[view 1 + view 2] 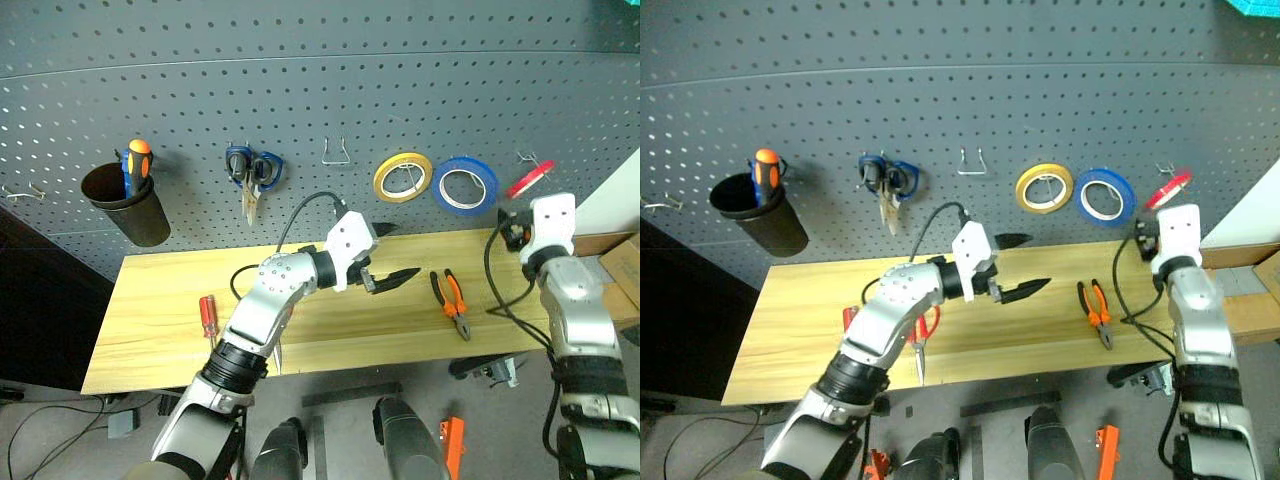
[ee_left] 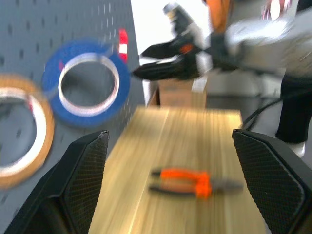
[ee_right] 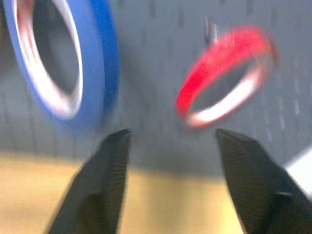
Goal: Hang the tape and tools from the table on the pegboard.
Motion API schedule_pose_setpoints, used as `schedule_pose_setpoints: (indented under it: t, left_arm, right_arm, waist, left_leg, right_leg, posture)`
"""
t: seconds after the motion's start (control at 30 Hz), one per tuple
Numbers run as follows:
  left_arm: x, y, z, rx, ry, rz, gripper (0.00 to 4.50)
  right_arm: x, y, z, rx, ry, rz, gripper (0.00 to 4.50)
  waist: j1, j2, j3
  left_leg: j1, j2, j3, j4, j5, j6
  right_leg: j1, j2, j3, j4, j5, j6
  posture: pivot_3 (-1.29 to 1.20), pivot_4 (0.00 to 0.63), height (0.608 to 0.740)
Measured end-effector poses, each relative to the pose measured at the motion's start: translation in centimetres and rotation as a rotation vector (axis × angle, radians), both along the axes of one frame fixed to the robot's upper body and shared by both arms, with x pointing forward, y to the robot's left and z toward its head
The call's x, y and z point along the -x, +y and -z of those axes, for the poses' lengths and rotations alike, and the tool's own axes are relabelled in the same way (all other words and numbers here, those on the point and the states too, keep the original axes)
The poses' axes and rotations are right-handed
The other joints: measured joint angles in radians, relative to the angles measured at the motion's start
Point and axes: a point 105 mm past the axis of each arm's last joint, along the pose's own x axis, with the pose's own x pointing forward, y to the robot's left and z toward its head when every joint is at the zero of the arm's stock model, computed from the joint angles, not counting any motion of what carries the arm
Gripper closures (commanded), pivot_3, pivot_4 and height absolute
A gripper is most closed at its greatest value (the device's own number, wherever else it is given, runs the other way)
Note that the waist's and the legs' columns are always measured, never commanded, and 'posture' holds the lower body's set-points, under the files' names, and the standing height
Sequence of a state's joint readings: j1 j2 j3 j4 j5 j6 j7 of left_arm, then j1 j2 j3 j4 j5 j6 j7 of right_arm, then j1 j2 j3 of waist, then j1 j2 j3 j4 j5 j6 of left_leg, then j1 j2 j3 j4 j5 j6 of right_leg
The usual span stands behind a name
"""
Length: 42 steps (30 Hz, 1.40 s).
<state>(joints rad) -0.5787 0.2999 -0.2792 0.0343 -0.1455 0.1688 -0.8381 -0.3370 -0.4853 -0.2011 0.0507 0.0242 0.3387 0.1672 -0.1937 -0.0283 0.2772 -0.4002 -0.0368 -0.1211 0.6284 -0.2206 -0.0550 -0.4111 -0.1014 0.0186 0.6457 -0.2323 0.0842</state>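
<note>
**Q:** Nearest first, what's left on your table [image 1: 150, 340]?

**A:** The red-handled screwdriver [image 1: 208, 316] at 9 o'clock, the red scissors [image 1: 923, 335] half under your left arm, and the pliers [image 1: 452, 301] at 3 o'clock. None is hung.

**Q:** Your grippers?

**A:** The left gripper [image 1: 388, 255] hangs over mid-table, fingers spread, empty. The right gripper [image 3: 168, 141] is also parted, gripping nothing, just below the red tape [image 3: 226, 73].

**Q:** And the pegboard [image 1: 320, 90]?

**A:** The tape sits on its hook at 2 o'clock, beside the blue roll [image 1: 464, 184]. One done, three left, I'd judge.
</note>
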Motion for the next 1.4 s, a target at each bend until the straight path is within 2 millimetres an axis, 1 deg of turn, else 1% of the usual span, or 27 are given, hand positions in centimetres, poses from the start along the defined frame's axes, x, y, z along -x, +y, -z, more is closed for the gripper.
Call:
schedule_pose_setpoints:
  t: [0.03,0.07,0.13,0.17,0.23,0.33,0.37,0.5,0.6,0.77,0.97,1.07,1.17,1.27,1.3,1.4]
  left_arm:
    - [-0.1,0.8,0.6,-0.036,0.003,-0.008,0.19]
    - [-0.1,1.6,1.3,-0.071,0.007,-0.013,0.19]
    - [-0.2,3.4,2.9,-0.143,0.030,-0.036,0.19]
    - [-0.1,3.8,3.4,-0.161,0.044,-0.039,0.19]
    - [0.1,4.1,3.9,-0.176,0.056,-0.030,0.19]
    - [0.4,4.3,4.3,-0.202,0.058,-0.019,0.19]
    - [0.5,4.3,4.6,-0.207,0.066,-0.016,0.19]
    - [1.0,3.7,5.3,-0.234,0.072,0.013,0.19]
    - [1.2,3.4,5.5,-0.247,0.056,0.027,0.19]
    - [1.3,3.0,5.7,-0.253,0.055,0.035,0.19]
    - [1.3,3.0,5.8,-0.254,0.054,0.033,0.19]
    - [1.3,2.9,5.8,-0.250,0.052,0.029,0.19]
    - [1.3,2.9,5.8,-0.246,0.052,0.022,0.19]
    - [1.3,3.3,6.3,-0.234,0.077,0.003,0.19]
    - [1.3,3.6,6.5,-0.225,0.088,-0.011,0.19]
    - [1.2,4.9,7.1,-0.193,0.122,-0.082,0.19]
  right_arm:
    - [0.8,0.3,0.8,0.006,0.043,0.010,0.15]
    - [1.6,0.8,1.8,0.000,0.096,0.017,0.15]
    - [3.1,2.7,4.4,-0.028,0.219,-0.006,0.15]
    - [3.5,3.7,5.5,-0.055,0.278,-0.017,0.15]
    - [4.0,6.0,7.0,-0.104,0.365,-0.051,0.15]
    - [4.1,7.8,8.3,-0.151,0.452,-0.061,0.15]
    - [3.8,8.0,8.8,-0.158,0.479,-0.059,0.15]
    - [2.0,7.2,10.1,-0.164,0.551,-0.025,0.15]
    - [1.1,6.7,10.7,-0.165,0.577,-0.020,0.15]
    - [-0.3,6.7,11.4,-0.176,0.623,-0.041,0.15]
    - [-0.9,6.4,12.7,-0.206,0.694,-0.034,0.15]
    - [-1.2,6.4,12.7,-0.234,0.707,-0.035,0.15]
    - [-1.3,6.5,12.8,-0.257,0.719,-0.045,0.70]
    - [-1.4,6.9,12.9,-0.262,0.715,-0.066,1.66]
    - [-1.4,7.0,12.9,-0.255,0.711,-0.070,1.84]
    - [-1.3,7.3,13.0,-0.236,0.683,-0.077,1.86]
  waist:
    - [-0.002,0.000,0.000]
    - [-0.005,0.001,0.000]
    - [-0.008,0.001,0.000]
    - [-0.008,0.001,0.000]
    - [-0.006,0.002,0.000]
    - [-0.004,0.002,0.000]
    - [-0.004,0.002,0.000]
    - [-0.003,0.002,0.000]
    - [-0.003,0.002,0.000]
    - [-0.004,0.002,0.000]
    - [-0.003,0.002,0.000]
    - [-0.004,0.002,0.000]
    - [-0.004,0.002,0.000]
    - [-0.004,0.002,-0.001]
    - [-0.004,0.002,-0.001]
    - [-0.004,0.002,-0.001]
  left_leg:
    - [0.001,0.001,0.000,0.000,0.000,0.000]
    - [0.001,0.002,0.000,0.000,0.000,0.000]
    - [0.001,0.007,0.001,0.000,0.000,0.000]
    - [0.001,0.009,0.001,0.000,0.000,0.000]
    - [0.001,0.011,0.001,0.001,0.000,0.000]
    - [0.001,0.013,0.001,0.001,0.000,0.000]
    - [0.002,0.014,0.001,0.001,0.000,0.000]
    - [0.001,0.014,0.002,0.000,0.000,0.000]
    - [0.000,0.014,0.003,-0.001,0.000,0.000]
    - [0.000,0.014,0.005,0.000,0.000,0.000]
    - [0.000,0.014,0.005,0.000,0.000,0.000]
    - [0.000,0.014,0.006,0.000,0.000,0.000]
    - [0.001,0.015,0.006,0.000,0.000,0.000]
    - [0.001,0.015,0.006,0.001,0.000,0.000]
    - [0.001,0.015,0.006,0.001,0.000,0.000]
    - [0.001,0.015,0.006,0.001,0.000,0.000]
  right_leg:
    - [0.000,0.001,0.000,0.000,0.000,0.000]
    - [-0.001,0.002,0.000,0.000,-0.001,0.001]
    - [-0.001,0.007,0.000,0.000,0.000,-0.001]
    - [-0.001,0.008,0.000,0.000,0.001,-0.002]
    - [-0.001,0.010,-0.001,0.000,0.003,-0.004]
    - [-0.001,0.012,-0.001,0.000,0.004,-0.006]
    - [-0.001,0.012,-0.001,0.000,0.004,-0.006]
    - [-0.002,0.012,0.000,-0.001,0.004,-0.005]
    - [-0.004,0.012,0.000,0.000,0.004,-0.006]
    - [-0.004,0.012,0.001,0.000,0.004,-0.006]
    - [-0.004,0.012,0.002,0.000,0.004,-0.005]
    - [-0.004,0.012,0.002,0.000,0.004,-0.005]
    - [-0.004,0.013,0.002,0.001,0.005,-0.005]
    - [-0.004,0.013,0.003,0.001,0.005,-0.005]
    - [-0.004,0.013,0.003,0.001,0.005,-0.005]
    - [-0.004,0.013,0.003,0.001,0.005,-0.005]
  posture:
    - [-0.33,0.258,0.740]
    - [-0.33,0.258,0.740]
    - [-0.34,0.259,0.740]
    - [-0.33,0.259,0.740]
    - [-0.33,0.258,0.740]
    - [-0.32,0.258,0.740]
    - [-0.32,0.258,0.740]
    - [-0.30,0.254,0.740]
    - [-0.30,0.254,0.740]
    - [-0.29,0.253,0.740]
    - [-0.28,0.250,0.740]
    - [-0.28,0.247,0.740]
    - [-0.29,0.244,0.740]
    - [-0.28,0.240,0.740]
    - [-0.28,0.236,0.740]
    - [-0.28,0.229,0.740]
